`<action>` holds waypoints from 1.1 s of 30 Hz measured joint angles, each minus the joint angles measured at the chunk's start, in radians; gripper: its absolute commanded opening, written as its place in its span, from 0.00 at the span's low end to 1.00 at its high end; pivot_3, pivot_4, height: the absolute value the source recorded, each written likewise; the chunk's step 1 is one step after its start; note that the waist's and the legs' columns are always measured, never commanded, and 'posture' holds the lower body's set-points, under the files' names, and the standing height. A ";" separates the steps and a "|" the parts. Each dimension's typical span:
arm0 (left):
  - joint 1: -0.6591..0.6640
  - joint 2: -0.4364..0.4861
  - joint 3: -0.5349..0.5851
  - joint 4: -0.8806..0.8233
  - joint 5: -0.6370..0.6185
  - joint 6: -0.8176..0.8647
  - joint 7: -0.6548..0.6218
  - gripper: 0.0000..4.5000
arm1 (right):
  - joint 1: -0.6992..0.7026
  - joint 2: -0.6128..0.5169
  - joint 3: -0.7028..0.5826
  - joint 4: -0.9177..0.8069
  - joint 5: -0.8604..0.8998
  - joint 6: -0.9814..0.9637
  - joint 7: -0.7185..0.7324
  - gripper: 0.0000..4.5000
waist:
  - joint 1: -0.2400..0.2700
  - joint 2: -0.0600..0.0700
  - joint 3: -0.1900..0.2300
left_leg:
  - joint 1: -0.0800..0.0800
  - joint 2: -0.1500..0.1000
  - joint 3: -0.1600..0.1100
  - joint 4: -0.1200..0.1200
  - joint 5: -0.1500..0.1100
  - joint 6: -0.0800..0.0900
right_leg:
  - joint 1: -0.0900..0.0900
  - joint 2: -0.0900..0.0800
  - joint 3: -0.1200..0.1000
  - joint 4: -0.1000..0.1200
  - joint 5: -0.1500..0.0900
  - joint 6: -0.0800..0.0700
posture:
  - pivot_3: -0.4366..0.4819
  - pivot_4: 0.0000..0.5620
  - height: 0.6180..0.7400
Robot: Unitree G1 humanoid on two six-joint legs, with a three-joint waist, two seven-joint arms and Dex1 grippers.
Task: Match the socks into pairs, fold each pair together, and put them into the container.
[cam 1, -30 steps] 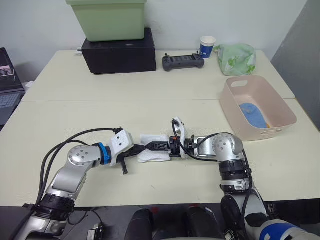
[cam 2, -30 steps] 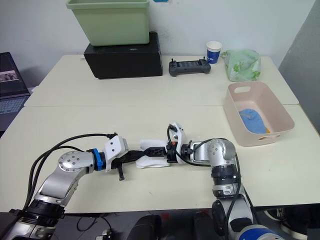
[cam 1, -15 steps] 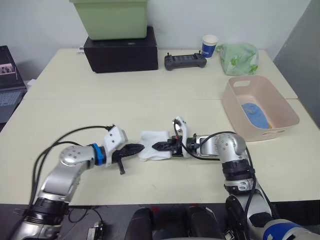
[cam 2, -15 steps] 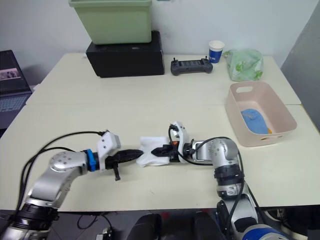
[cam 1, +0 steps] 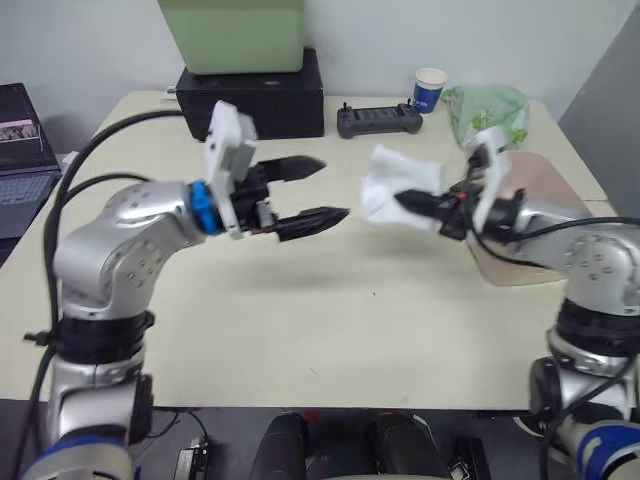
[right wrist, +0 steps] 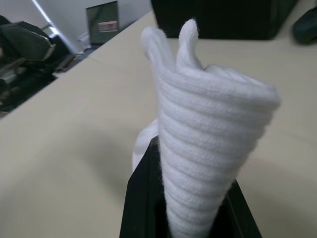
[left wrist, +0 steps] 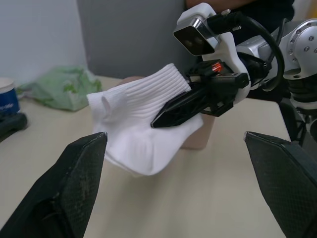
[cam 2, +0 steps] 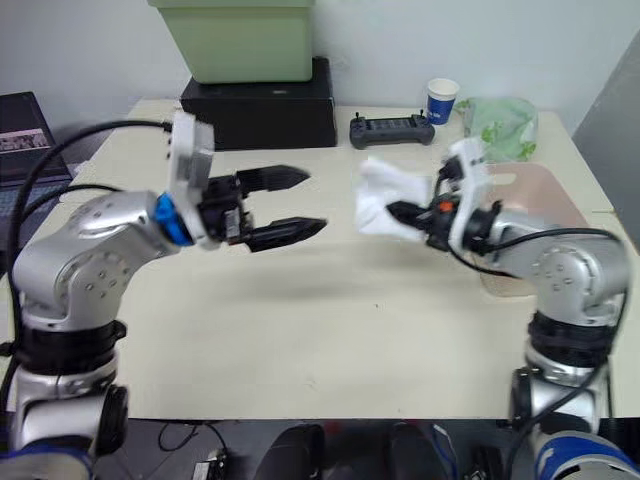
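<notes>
The folded pair of white socks (cam 1: 398, 188) hangs in the air above the table, with my right gripper (cam 1: 408, 203) shut on it. In the right wrist view the ribbed socks (right wrist: 208, 148) stand up between the black fingers (right wrist: 143, 198). My left gripper (cam 1: 333, 188) is raised over the middle of the table, open and empty, a short way left of the socks and apart from them. Its wrist view looks at the socks (left wrist: 138, 129) and the right gripper (left wrist: 161, 118). The pale pink container (cam 1: 497, 268) stands at the right, mostly hidden behind my right arm.
At the table's back stand a light green bin (cam 1: 235, 30) on a black box (cam 1: 262, 92), a black controller (cam 1: 375, 120), a paper cup (cam 1: 430, 88) and a leaf-print cloth (cam 1: 487, 110). A laptop (cam 1: 20, 130) sits off the left edge.
The left gripper has let go of the white socks and opened. The right gripper has shut on them and lifted them up and to the right. Both arms have risen from the table.
</notes>
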 measured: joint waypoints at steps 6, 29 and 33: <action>-0.137 -0.155 -0.102 0.131 0.098 -0.099 0.020 0.99 | 0.016 -0.414 0.114 0.106 -0.257 -0.360 0.129 0.00 | 0.011 0.002 0.002 | 0.000 -0.001 0.001 0.001 0.000 0.000 | 0.001 0.001 0.001 -0.002 0.000 0.000 | 0.48 0.27 1.00; -0.089 -0.258 -0.144 0.116 0.175 -0.149 0.048 1.00 | 0.098 -0.523 0.457 0.751 -0.953 -1.449 0.300 0.27 | 0.000 0.002 0.002 | 0.002 0.000 0.001 0.003 0.003 -0.005 | 0.002 0.000 0.004 0.002 0.000 0.000 | 0.48 0.27 1.00; -0.081 -0.258 -0.143 0.112 0.191 -0.149 0.058 1.00 | 0.098 -0.524 0.457 0.749 -0.939 -1.438 0.392 0.59 | 0.004 0.002 0.002 | 0.002 0.000 0.001 0.005 0.003 -0.005 | 0.003 0.000 0.004 0.003 0.000 0.000 | 0.48 0.27 1.00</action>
